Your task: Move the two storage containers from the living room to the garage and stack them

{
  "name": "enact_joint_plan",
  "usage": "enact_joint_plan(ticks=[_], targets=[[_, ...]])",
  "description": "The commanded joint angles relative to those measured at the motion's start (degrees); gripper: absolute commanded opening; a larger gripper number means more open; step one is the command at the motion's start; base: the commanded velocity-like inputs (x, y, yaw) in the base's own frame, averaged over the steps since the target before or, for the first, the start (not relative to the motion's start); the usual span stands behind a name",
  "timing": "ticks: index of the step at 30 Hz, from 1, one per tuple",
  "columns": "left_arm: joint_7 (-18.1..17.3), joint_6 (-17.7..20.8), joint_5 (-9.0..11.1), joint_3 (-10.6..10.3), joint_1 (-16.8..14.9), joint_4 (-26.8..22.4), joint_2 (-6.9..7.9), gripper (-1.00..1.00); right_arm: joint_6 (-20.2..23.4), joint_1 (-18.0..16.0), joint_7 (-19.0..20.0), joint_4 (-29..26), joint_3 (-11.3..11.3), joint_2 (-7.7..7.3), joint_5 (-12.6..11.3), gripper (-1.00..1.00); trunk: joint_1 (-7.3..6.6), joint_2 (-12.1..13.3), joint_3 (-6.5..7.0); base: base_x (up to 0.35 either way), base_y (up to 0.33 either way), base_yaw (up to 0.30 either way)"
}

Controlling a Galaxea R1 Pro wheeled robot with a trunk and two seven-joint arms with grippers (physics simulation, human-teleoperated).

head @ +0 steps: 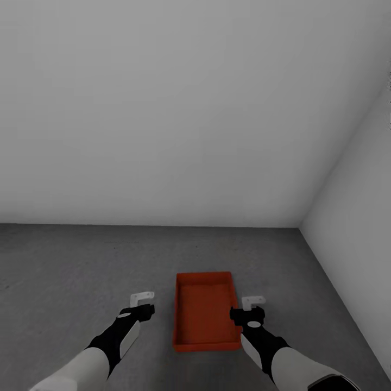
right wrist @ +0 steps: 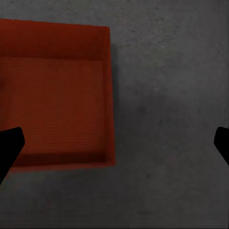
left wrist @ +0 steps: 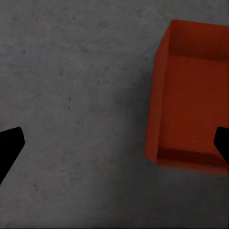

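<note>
Plain pale grey walls (head: 163, 108) meet in a corner above the dark grey speckled concrete floor (head: 65, 271). One orange-red rectangular topless storage container (head: 205, 310) sits flat on that floor, open side up, between the two arms. Left claw (head: 142, 303) hangs beside it, fingers spread apart; right claw (head: 251, 307), just beside its right wall, is likewise spread and empty.

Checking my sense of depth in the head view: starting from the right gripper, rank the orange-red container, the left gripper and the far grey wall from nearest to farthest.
1. The storage container, right beside the right gripper, on its inner side, resting on the floor.
2. The left gripper, across the container on the opposite side.
3. The far wall, well beyond both, where the floor ends.
</note>
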Motion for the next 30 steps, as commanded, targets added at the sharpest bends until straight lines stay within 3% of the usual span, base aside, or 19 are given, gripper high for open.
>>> enact_joint_plan(ticks=[1, 13, 20, 24, 30], targets=[[0.37, 0.29, 0.51, -0.38, -0.01, -0.06, 0.04, 1.0, -0.4, -0.05, -0.28, 0.57, 0.47, 0.01, -0.6, 1.0, -0.03, -0.04, -0.05, -0.298, 0.159, -0.004], [-0.12, 0.74, 0.65, -0.43, 0.0, 1.72, 0.04, 1.0, -0.84, -0.05, -0.4, 5.59, 0.22, -0.04, -1.18, 1.0, -0.03, -0.04, 0.73, -0.104, 0.061, -0.089], [-0.21, 0.33, 0.87, -0.31, -0.02, 15.22, 0.66, 1.0, -0.57, 0.09, -0.22, 11.18, 0.21, -0.02, -1.22, 1.0, -0.03, -0.04, 1.33, -0.003, 0.002, -0.082], [-0.21, 0.41, 2.25, -0.33, 0.03, 19.26, 2.15, 1.0, -0.28, 2.95, -0.11, 11.91, 0.19, -0.1, -1.2, 1.0, -0.03, -0.04, 1.68, 0.0, 0.0, -0.073], [-0.31, 0.24, 4.93, -0.32, 0.47, 20.22, 3.28, 1.0, -0.31, 8.63, 0.12, 12.08, 0.2, -0.15, -0.98, 1.0, -0.03, -0.04, 2.21, 0.0, 0.0, -0.069]])
